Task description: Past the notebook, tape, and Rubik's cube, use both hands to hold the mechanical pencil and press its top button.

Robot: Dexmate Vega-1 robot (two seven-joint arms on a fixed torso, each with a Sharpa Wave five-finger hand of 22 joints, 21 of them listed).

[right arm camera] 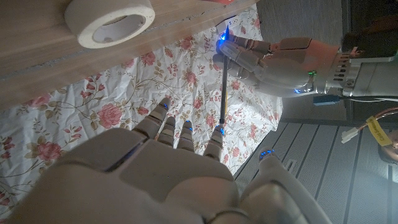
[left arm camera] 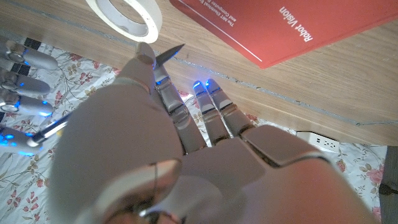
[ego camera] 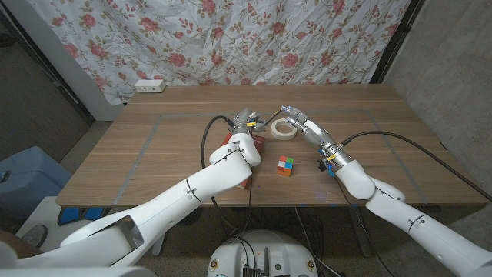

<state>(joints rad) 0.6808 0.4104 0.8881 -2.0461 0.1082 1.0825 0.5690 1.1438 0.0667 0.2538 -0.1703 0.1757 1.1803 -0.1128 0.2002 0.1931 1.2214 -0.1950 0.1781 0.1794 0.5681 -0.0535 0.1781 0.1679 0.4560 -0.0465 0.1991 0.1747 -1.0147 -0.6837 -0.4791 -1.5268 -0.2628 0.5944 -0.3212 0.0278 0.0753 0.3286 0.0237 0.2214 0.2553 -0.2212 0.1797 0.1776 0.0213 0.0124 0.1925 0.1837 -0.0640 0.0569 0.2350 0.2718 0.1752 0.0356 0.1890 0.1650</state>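
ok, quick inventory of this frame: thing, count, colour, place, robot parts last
table: 1, wooden, under everything
notebook: 1, red, on the table by the left hand
tape: 1 roll, white, on the table between the hands
Rubik's cube: 1, multicoloured, nearer the front edge than the tape
mechanical pencil: 1, dark, raised above the table, held in the left hand
power strip: 1, white, past the far left corner
left hand: grips one end of the pencil
right hand: open near the other end

Glossy white rounded arm shells; black cables looping from both forearms; grey-silver segmented left hand (ego camera: 247, 120) and right hand (ego camera: 295, 117); blue fingertip lights; yellow tags near wrists
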